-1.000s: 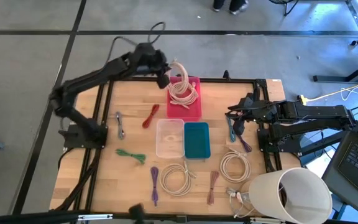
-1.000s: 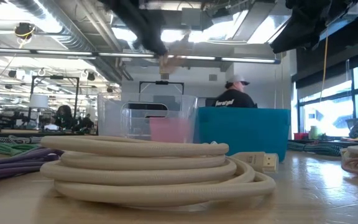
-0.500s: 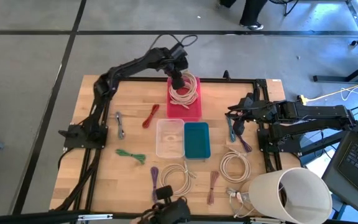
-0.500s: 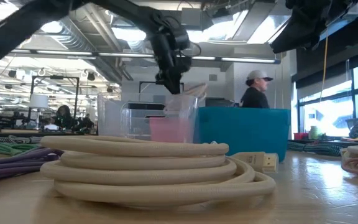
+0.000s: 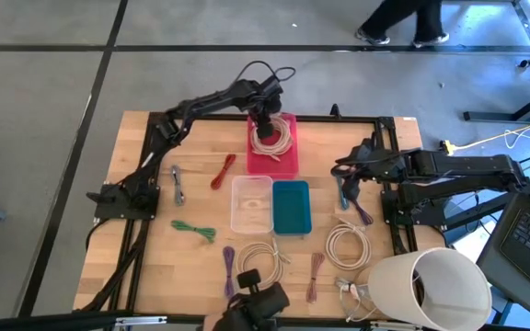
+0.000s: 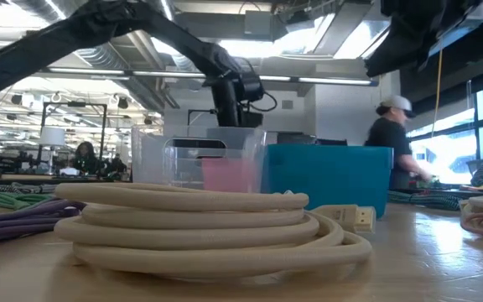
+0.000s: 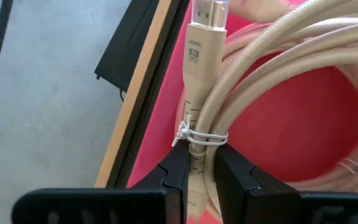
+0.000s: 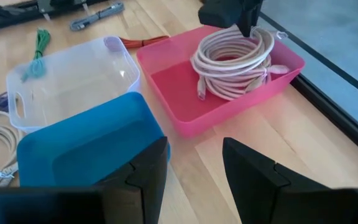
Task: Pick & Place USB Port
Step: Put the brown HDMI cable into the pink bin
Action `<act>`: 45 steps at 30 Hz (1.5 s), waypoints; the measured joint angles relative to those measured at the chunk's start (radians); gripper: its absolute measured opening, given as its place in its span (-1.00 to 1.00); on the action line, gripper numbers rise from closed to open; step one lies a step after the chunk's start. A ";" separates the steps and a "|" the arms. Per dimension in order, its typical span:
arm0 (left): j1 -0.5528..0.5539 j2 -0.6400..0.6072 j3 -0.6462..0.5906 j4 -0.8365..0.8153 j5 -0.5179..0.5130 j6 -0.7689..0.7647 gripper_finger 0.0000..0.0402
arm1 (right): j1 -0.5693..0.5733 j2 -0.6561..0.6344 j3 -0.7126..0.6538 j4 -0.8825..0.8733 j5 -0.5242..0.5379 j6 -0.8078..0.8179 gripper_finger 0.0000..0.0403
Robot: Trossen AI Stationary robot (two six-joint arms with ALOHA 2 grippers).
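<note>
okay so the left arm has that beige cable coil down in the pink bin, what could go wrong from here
1. The left gripper jaws are shut on the coiled beige cable, pinching it beside a thin white tie. On release, the tie could snag a jaw and lift the coil back out.
2. The coil sits toward the pink bin's far end, close to its wall, so a tug might drag a loop over the rim.

The right gripper waits open, well clear.

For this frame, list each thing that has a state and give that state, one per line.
left gripper: shut on the beige HDMI cable, inside the pink bin.
beige HDMI cable: coiled, tied with a white twist tie, lying in the pink bin.
clear bin: empty.
teal bin: empty.
right gripper: open, holding nothing, at the table's right side.
</note>
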 joint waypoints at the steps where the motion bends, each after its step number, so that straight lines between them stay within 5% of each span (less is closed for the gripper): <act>1: 0.000 0.008 0.000 0.011 -0.001 0.000 -0.79 | 0.000 0.007 0.000 0.000 0.000 0.000 -0.21; 12: -0.002 0.052 0.001 0.027 0.011 0.007 -0.75 | 0.000 0.053 0.000 0.000 0.000 -0.024 -0.21; 24: -0.021 -0.039 0.100 -0.028 0.020 0.006 0.05 | 0.000 0.053 0.000 -0.001 0.000 -0.047 -0.21; 31: -0.077 -0.208 0.169 -0.276 0.304 -0.132 0.10 | 0.000 0.053 0.000 -0.060 -0.025 -0.028 -0.21; 34: -0.148 -0.273 0.169 -0.426 0.401 -0.182 0.08 | 0.000 0.053 0.000 -0.090 -0.025 -0.015 -0.21; 37: -0.265 -0.317 0.168 -0.527 0.387 -0.219 0.07 | 0.002 0.053 0.000 -0.113 -0.027 0.005 -0.21; 45: -0.707 -0.344 0.166 -0.602 0.184 -0.366 0.06 | 0.008 0.053 0.000 -0.139 -0.063 0.006 -0.21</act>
